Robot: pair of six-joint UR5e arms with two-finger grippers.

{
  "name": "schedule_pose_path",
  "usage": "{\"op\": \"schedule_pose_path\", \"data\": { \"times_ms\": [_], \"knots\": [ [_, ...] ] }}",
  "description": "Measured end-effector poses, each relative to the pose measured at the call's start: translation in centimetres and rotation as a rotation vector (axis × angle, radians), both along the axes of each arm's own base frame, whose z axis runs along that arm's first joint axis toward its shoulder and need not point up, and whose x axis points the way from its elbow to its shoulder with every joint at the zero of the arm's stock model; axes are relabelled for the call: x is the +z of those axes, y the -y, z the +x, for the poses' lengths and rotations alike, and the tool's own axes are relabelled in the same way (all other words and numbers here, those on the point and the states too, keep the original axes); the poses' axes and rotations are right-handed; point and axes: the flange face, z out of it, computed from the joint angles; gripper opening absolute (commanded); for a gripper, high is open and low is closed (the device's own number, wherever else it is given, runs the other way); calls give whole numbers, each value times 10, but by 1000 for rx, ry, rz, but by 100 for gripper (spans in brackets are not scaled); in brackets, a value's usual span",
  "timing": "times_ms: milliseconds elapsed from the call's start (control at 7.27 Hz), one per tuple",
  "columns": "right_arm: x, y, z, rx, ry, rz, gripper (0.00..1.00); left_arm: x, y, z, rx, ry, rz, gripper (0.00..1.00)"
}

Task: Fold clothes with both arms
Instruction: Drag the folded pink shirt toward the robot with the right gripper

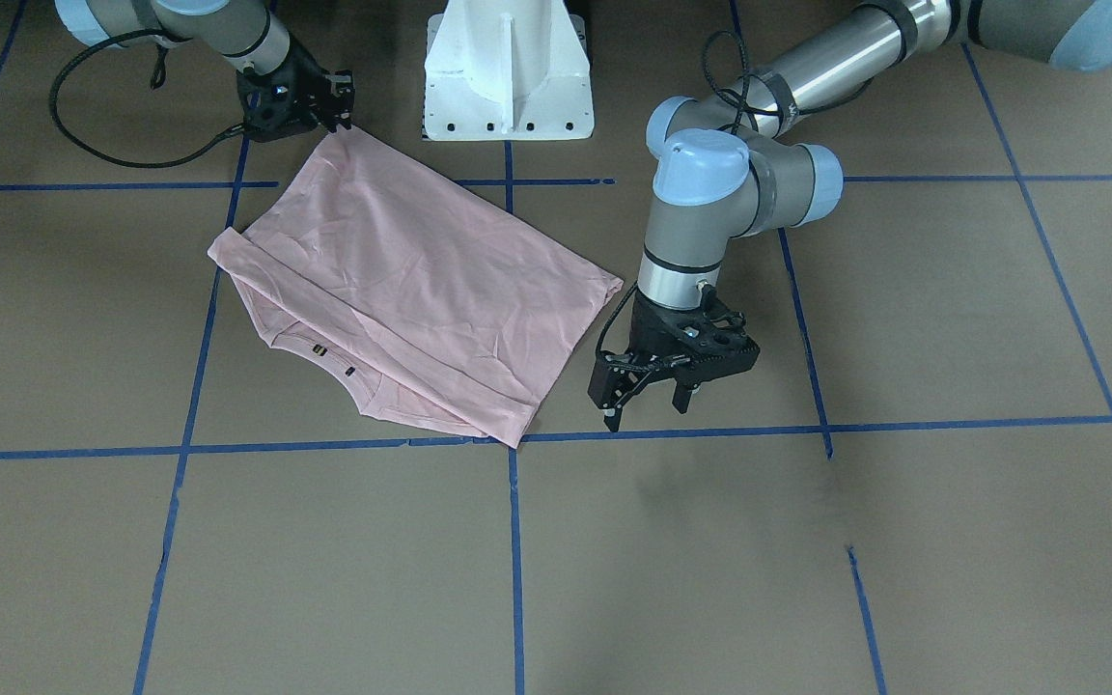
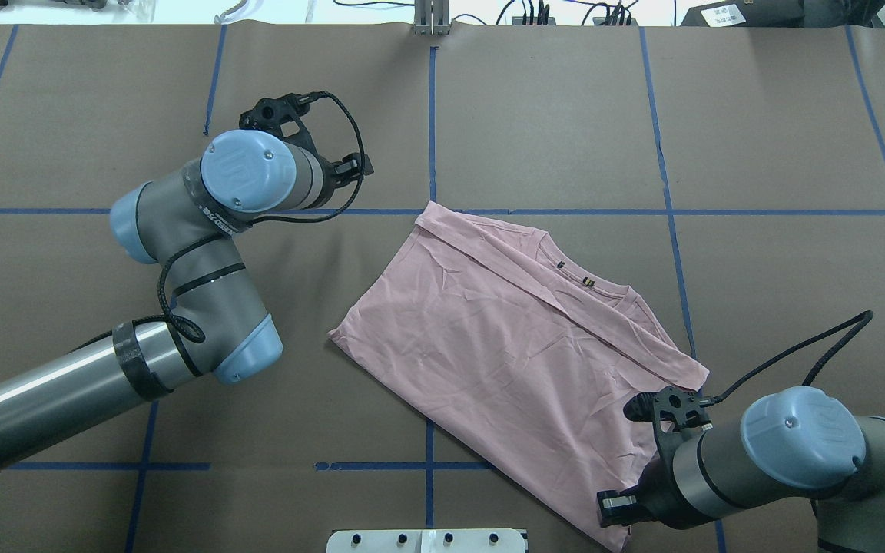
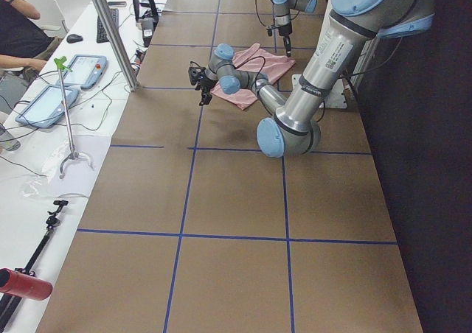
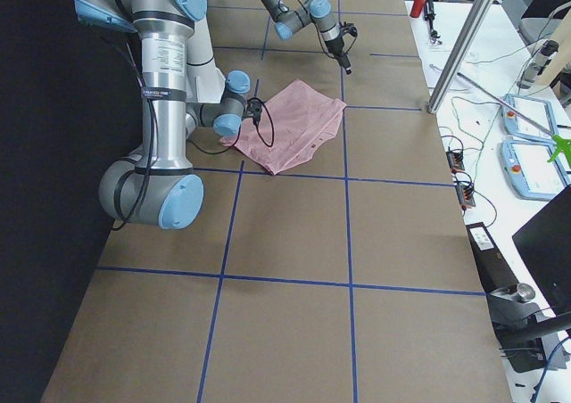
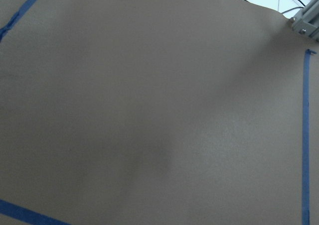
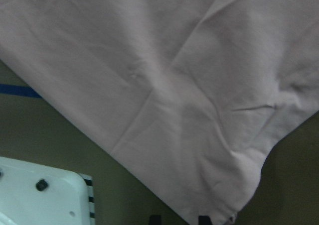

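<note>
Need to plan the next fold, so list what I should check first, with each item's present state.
1. Left pincer open and off the T-shirt: ok; it hangs beside the shirt's edge.
2. Right pincer gripping the shirt's corner: cannot tell; it sits right at that corner.
3. Cloth lying flat, not bunched: ok; only light creases.
4. Folded edges lined up: not ok; the collar strip shows beyond the top layer.
5. White pedestal apart from the cloth: ok.

A creased pink shirt (image 6: 189, 85) fills most of the frame, its corner reaching the bottom edge at lower right. Two dark fingertips (image 6: 203, 218) peek in there, apart. A white pedestal (image 6: 35, 195) sits lower left, with blue tape (image 6: 15, 90) at the left edge on the brown table (image 6: 294, 185).
</note>
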Motion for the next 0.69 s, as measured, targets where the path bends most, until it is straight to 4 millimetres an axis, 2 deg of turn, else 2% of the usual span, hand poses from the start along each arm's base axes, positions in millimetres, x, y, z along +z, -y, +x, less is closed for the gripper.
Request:
{"op": "schedule_pose_path", "data": {
  "times_ms": [138, 413, 550, 688],
  "knots": [
    [-18, 10, -2, 22, 37, 8, 100, -4, -24, 13, 40, 14, -19, 100],
    [-51, 52, 5, 112, 104, 31, 100, -19, -76, 12, 93, 30, -86, 99],
    [-62, 70, 11, 155, 126, 42, 100, -23, -96, 11, 105, 38, -124, 99],
    [-71, 84, 16, 188, 141, 54, 100, -21, -114, 20, 113, 47, -159, 98]
  ]
}}
